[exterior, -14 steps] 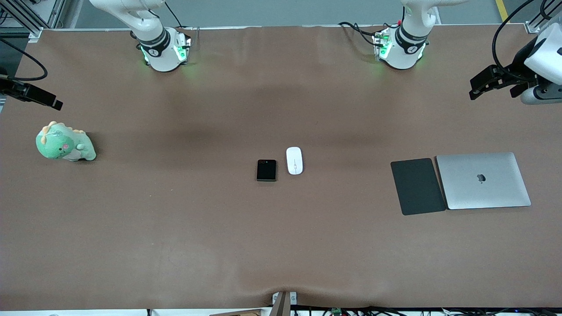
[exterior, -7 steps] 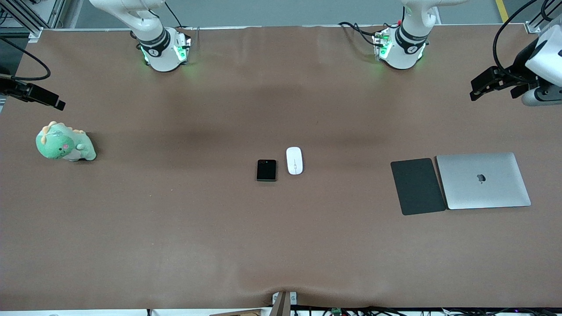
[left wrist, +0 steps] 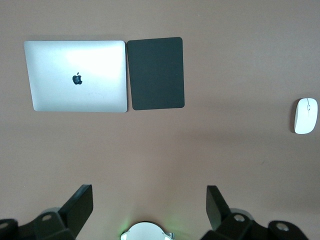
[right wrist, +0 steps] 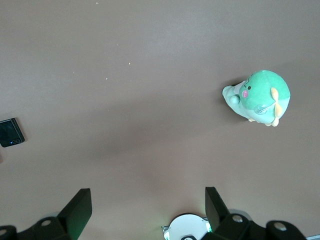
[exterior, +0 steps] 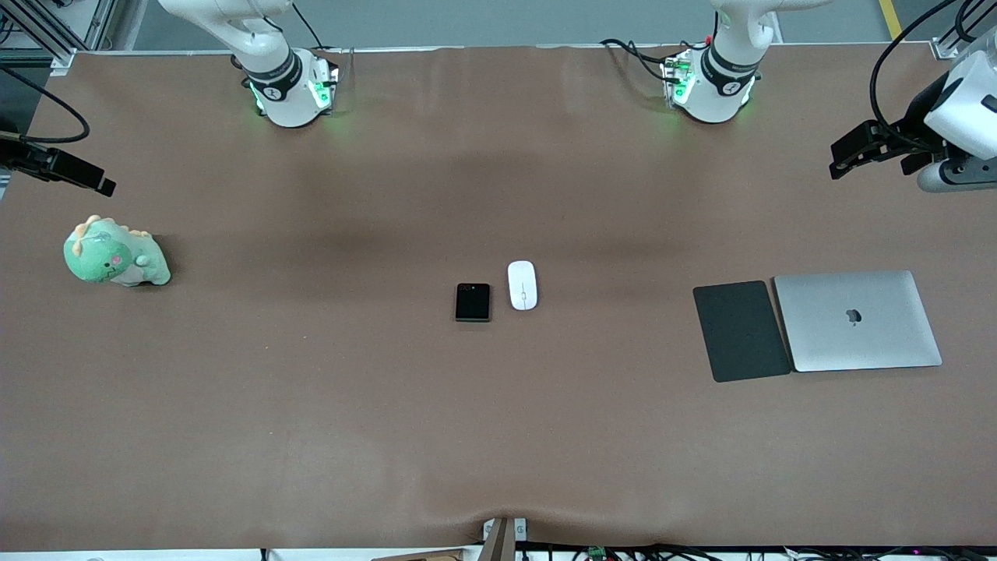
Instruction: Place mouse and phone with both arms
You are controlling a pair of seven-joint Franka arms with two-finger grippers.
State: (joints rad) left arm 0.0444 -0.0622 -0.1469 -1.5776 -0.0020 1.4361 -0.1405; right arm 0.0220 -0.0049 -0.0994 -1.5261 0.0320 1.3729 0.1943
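The white mouse (exterior: 523, 285) and the black phone (exterior: 473, 301) lie side by side at the middle of the table, the mouse toward the left arm's end. The mouse also shows in the left wrist view (left wrist: 305, 115), and the phone in the right wrist view (right wrist: 11, 132). My left gripper (exterior: 840, 160) is open and empty, high over the table's left arm's end (left wrist: 150, 200). My right gripper (exterior: 100, 183) is open and empty, high over the right arm's end (right wrist: 148, 202). Both are well away from the mouse and phone.
A dark-grey pad (exterior: 740, 331) and a closed silver laptop (exterior: 857, 321) lie side by side toward the left arm's end. A green dinosaur plush (exterior: 113, 255) sits toward the right arm's end. The arm bases (exterior: 292, 89) (exterior: 709, 86) stand along the robots' edge.
Both grippers have shifted only slightly high over their ends of the table. The mouse and the phone have not moved.
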